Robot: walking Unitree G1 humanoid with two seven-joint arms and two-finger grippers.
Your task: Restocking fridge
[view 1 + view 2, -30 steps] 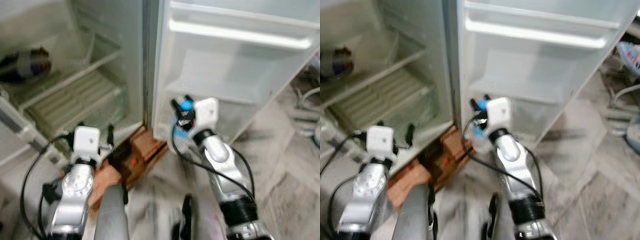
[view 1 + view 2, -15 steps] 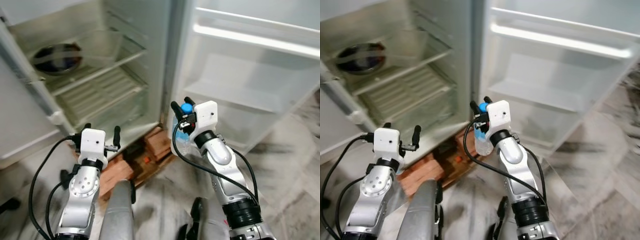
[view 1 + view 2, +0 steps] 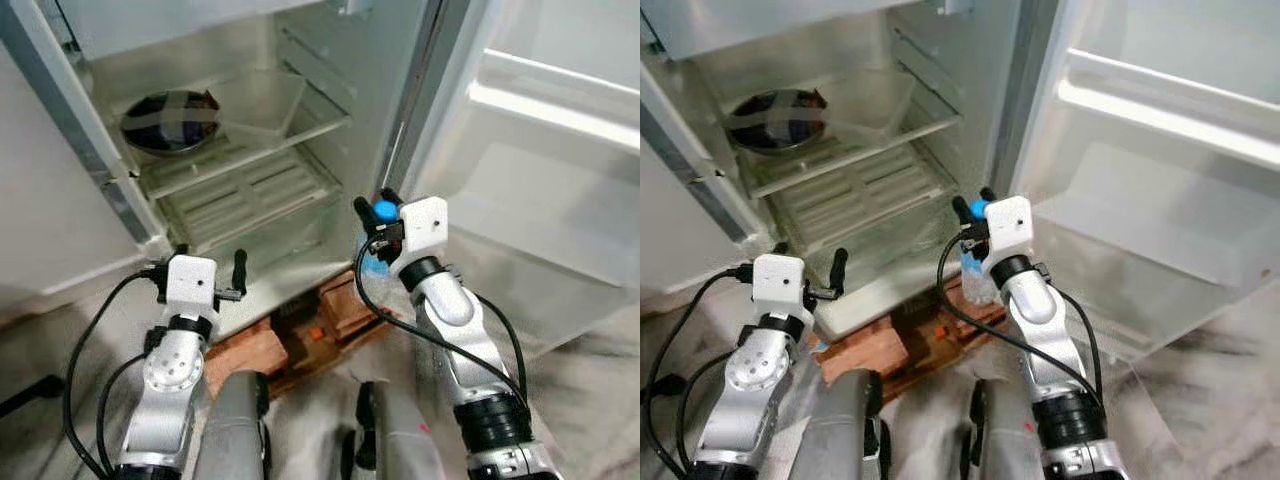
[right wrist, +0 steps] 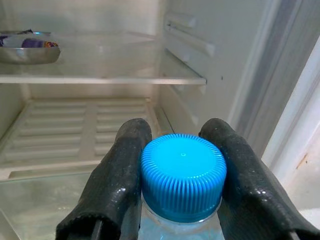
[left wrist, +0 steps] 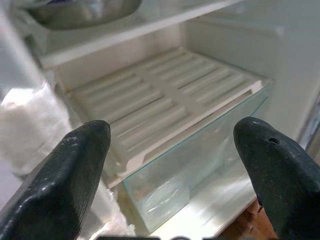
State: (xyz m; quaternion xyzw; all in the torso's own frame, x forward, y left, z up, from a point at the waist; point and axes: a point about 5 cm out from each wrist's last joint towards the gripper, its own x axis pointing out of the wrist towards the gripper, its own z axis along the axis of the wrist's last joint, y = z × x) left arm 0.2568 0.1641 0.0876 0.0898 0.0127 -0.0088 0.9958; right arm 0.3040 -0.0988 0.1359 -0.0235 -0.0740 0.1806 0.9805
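My right gripper (image 3: 374, 209) is shut on the neck of a clear water bottle (image 3: 371, 268) with a blue cap (image 4: 182, 175), held upright in front of the open fridge's lower right corner. The bottle hangs below the fingers (image 4: 125, 170). The fridge interior holds a glass shelf (image 3: 250, 150) with a steel bowl (image 3: 170, 120) on it, and a ribbed white crisper cover (image 3: 250, 195) below. My left gripper (image 3: 200, 270) stands open in front of the crisper's glass front (image 5: 190, 175), holding nothing.
The fridge door (image 3: 540, 180) stands open to the right with white door shelves (image 3: 550, 105). The fridge rests on brown wooden blocks (image 3: 300, 340) on the floor. A white wall panel (image 3: 50, 220) lies left of the fridge opening.
The camera has swung so the fridge interior sits more centrally and sharper. My right gripper with the bottle now stands before the fridge opening instead of the door. The left gripper remains open.
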